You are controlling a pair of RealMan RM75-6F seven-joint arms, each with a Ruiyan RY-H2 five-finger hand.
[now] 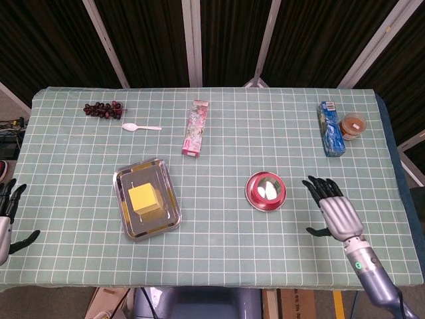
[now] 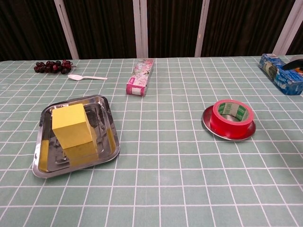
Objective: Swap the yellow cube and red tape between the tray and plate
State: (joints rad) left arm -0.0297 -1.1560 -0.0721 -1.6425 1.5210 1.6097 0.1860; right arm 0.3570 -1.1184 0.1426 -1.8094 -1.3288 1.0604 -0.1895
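Observation:
The yellow cube (image 1: 145, 198) (image 2: 72, 124) sits inside the steel tray (image 1: 170, 211) (image 2: 108, 142) on the left of the table. On the small metal plate (image 1: 252, 201) (image 2: 230, 135) right of centre stands the red tape (image 1: 266, 190) (image 2: 231, 117). My right hand (image 1: 336, 209) hovers open just right of the plate, fingers spread and pointing away. At the far left edge my left hand (image 1: 6, 216) is open, well clear of the tray. The chest view shows neither hand clearly.
Along the far side lie a grape bunch (image 1: 103, 108), a white spoon (image 1: 141, 127), a pink box (image 1: 195, 127), a blue packet (image 1: 330, 128) and a small brown-lidded cup (image 1: 352, 125). A checked green cloth covers the table.

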